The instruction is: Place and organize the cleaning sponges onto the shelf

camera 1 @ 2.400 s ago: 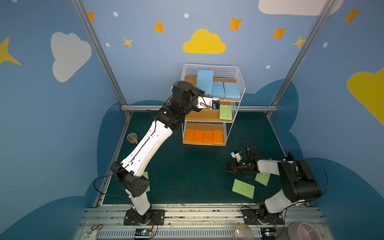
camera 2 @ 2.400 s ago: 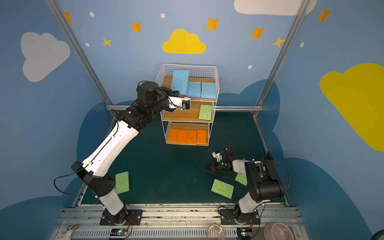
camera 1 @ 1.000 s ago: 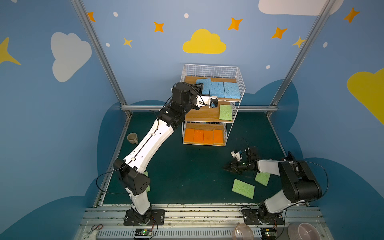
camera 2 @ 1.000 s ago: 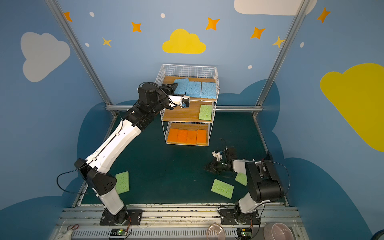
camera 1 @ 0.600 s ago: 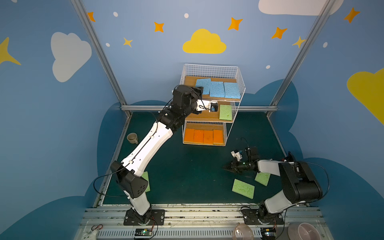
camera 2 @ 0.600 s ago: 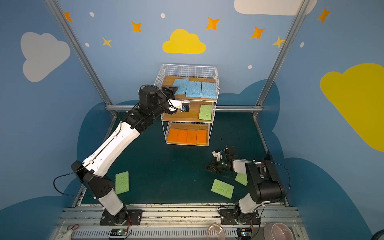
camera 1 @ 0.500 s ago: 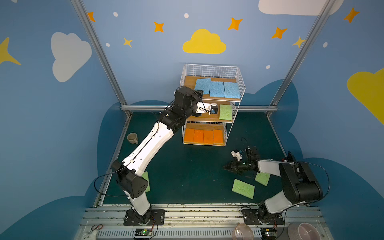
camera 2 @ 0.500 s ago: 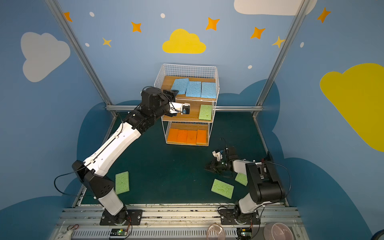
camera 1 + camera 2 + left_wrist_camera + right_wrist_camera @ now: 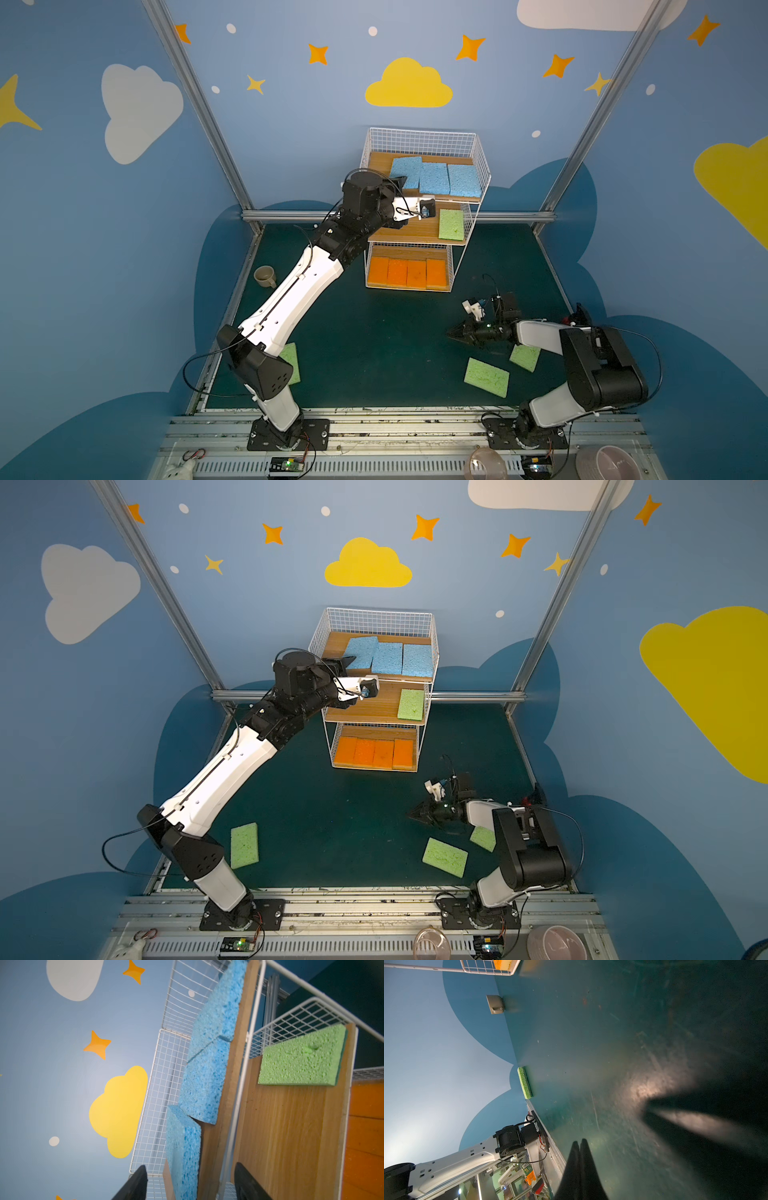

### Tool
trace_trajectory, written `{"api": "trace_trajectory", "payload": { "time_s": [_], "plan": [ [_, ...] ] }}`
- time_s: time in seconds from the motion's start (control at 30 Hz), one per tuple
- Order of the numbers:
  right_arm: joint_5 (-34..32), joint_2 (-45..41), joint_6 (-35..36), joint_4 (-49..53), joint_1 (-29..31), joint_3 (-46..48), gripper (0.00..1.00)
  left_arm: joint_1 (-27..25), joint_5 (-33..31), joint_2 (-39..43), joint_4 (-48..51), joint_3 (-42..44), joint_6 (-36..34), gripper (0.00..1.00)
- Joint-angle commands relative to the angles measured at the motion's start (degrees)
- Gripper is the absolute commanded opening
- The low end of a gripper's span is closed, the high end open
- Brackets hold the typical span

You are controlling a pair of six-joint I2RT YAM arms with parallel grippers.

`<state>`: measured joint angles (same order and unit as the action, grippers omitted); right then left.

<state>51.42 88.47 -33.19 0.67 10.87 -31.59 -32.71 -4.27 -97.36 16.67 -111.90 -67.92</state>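
The left blue sponge (image 9: 406,171) is now lying flat on the shelf's (image 9: 419,135) top board, where moments ago it was standing up on edge. It is sitting slightly askew, touching the middle one of the three blue sponges (image 9: 434,178). Your left end effector (image 9: 190,1167) is hanging at that board's left end with its jaws apart. The sponge's near end is showing between them with a gap on each side, so nothing is being gripped.

The shelved green sponge (image 9: 451,224) is lying at the middle board's right end, and four orange sponges (image 9: 407,272) are filling the bottom board, as before. On the desk (image 9: 353,820), the left green sponge (image 9: 244,845), front green sponge (image 9: 444,857) and right green sponge (image 9: 483,838) are lying where they were. Your right end effector (image 9: 580,1147) is staying low over the desk, jaws pressed together, empty.
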Motion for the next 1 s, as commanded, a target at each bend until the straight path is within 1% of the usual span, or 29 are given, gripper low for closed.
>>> {"api": "trace_trajectory", "payload": {
  "time_s": [0.0,0.1,0.17,0.27,0.4,0.97],
  "plan": [
    [-0.3,-1.0,0.3,0.2,0.2,0.0,0.00,0.7,2.4,1.1,-2.2,-2.7,4.8,0.60],
    [-0.2,-1.0,0.3,0.2,0.2,0.1,0.00,1.2,2.9,0.5,-3.1,-3.3,6.3,0.53],
    [-0.2,-1.1,0.3,0.0,0.2,0.1,0.00,1.6,3.3,-0.1,-3.7,-3.9,7.5,0.52],
    [-0.2,-1.3,0.3,0.0,0.2,0.3,0.00,2.3,5.1,-1.4,-0.9,-6.2,9.4,0.52],
    [-0.4,-1.6,0.4,0.1,0.1,0.5,0.00,2.5,6.6,-2.1,0.2,-6.2,9.6,0.54],
    [-0.2,-1.1,0.2,-0.5,0.1,0.5,0.00,4.2,9.9,-3.7,4.1,-7.0,11.3,0.52]
  ]
}}
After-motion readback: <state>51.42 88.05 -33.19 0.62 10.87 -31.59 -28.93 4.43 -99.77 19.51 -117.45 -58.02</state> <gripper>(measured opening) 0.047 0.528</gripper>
